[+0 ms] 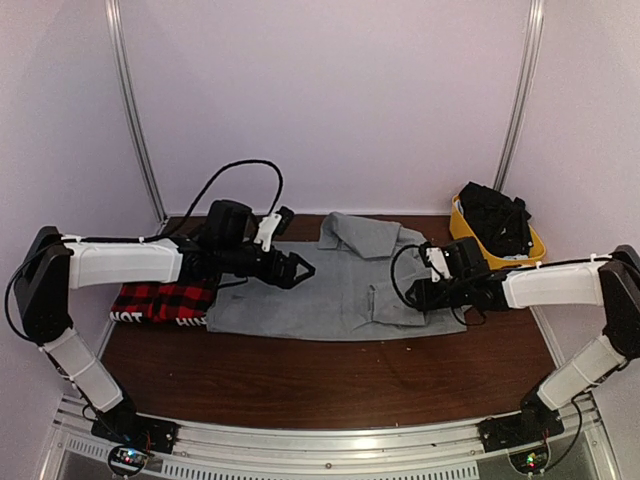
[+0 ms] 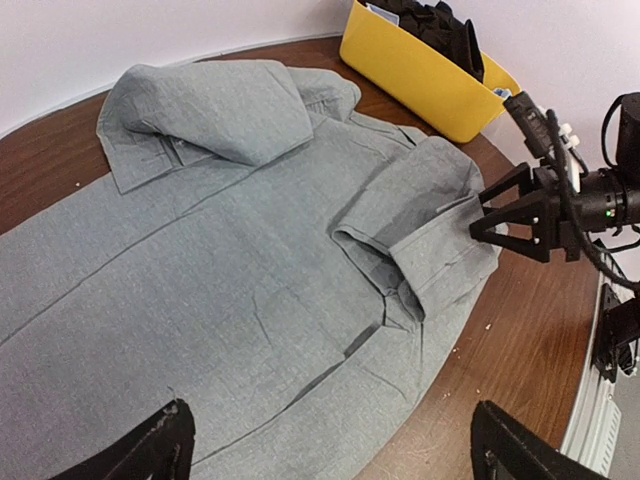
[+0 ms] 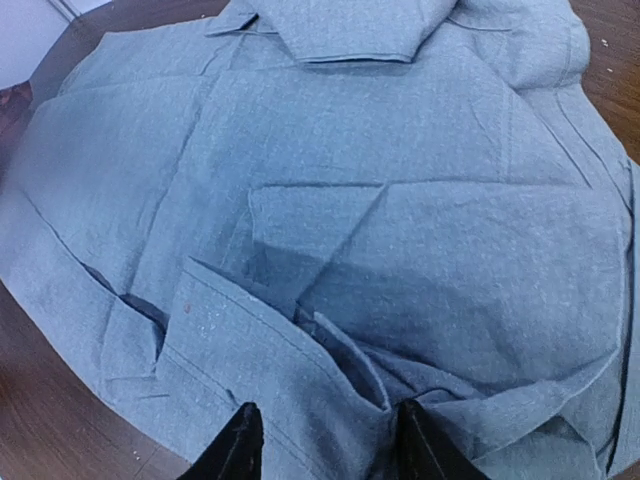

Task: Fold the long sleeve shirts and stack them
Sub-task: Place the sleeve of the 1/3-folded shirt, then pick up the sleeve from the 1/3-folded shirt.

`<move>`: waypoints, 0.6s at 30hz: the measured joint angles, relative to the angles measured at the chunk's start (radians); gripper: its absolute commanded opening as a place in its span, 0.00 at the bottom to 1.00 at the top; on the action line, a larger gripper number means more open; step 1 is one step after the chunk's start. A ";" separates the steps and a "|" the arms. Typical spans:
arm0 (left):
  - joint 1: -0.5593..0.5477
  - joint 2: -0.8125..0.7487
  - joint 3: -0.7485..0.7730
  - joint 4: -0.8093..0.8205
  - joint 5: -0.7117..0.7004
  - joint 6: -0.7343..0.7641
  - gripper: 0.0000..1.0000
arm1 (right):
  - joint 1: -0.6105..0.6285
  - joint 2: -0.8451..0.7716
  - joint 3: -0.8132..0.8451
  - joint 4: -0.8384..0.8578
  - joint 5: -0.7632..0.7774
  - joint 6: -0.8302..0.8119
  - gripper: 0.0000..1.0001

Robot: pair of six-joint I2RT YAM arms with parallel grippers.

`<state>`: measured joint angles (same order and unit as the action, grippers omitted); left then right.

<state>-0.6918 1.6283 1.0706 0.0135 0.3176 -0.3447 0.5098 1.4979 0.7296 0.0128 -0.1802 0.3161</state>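
The left hand hung wide open and held nothing, its two dark fingers spread above the plain grey collared cloth shirt. That shirt lay spread directly beneath this hand on the dark brown wooden worktop, back up. One sleeve lay folded over ahead of the hand and a little to its left in the left wrist view. Behind the left hand, under its white forearm, the red-and-black plaid shirt lay folded against the grey shirt's edge. White hem lettering showed along its near side, and the arm hid part of it from above.

The right hand sat low at the grey shirt's opposite edge, its fingers partly open and astride a rumpled fold of sleeve. Cloth lay between the tips, yet no firm pinch showed. A doubled-back sleeve with its cuff lay just in front of this hand, ridged with creases.

Behind the right hand, near the worktop's far corner, stood a yellow plastic bin heaped with black fabric, apart from the shirt. A black cable looped up behind the left hand's wrist.
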 measured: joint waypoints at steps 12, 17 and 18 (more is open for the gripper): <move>0.000 -0.018 -0.054 0.016 0.000 -0.013 0.98 | 0.000 -0.251 -0.022 -0.087 0.064 0.026 0.61; 0.000 -0.023 -0.069 0.015 -0.001 -0.014 0.98 | 0.001 -0.143 0.035 -0.113 0.075 -0.013 0.62; 0.000 -0.025 -0.072 0.015 -0.002 -0.014 0.98 | 0.001 -0.113 0.055 -0.117 0.076 -0.025 0.62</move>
<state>-0.6918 1.6032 0.9985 0.0288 0.3157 -0.3584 0.5106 1.3849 0.7841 -0.1047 -0.1043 0.2909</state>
